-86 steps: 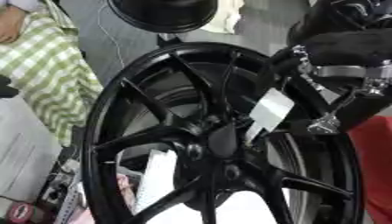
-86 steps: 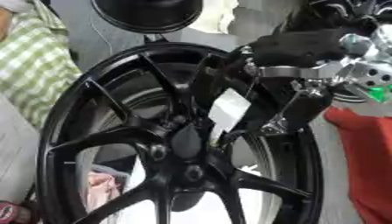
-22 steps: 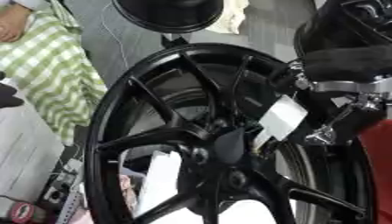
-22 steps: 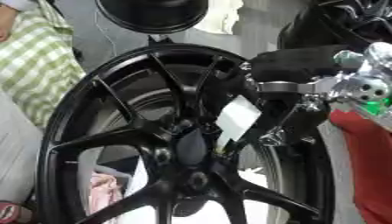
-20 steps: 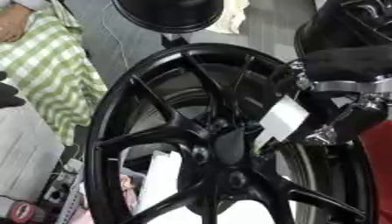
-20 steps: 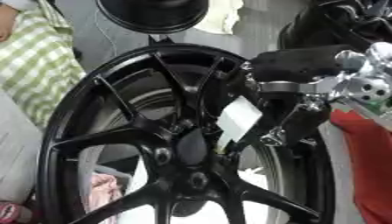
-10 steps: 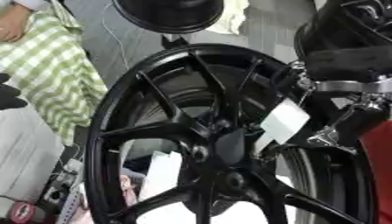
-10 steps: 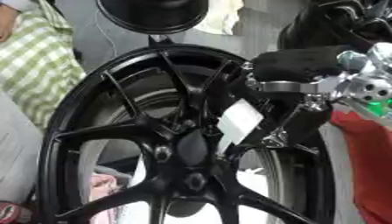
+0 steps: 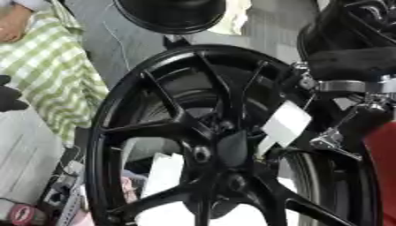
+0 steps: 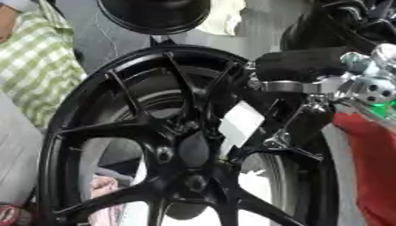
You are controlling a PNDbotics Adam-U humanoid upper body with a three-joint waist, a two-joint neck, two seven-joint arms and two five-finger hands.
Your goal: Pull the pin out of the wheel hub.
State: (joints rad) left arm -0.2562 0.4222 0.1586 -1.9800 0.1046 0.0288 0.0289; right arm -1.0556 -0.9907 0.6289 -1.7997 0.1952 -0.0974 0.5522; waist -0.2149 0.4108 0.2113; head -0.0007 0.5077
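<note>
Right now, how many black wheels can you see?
2. One big wheel fills the middle, with the robot hand reaching in at its hub. A second wheel sits at the top edge, only partly in view. Others may be hidden.

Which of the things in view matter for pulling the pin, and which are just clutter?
For the job:
black wheel hub
right hand, reaching in near the hub centre
white tag at that hand

Just lying about:
round black object at top
green checked cloth
red object
</note>
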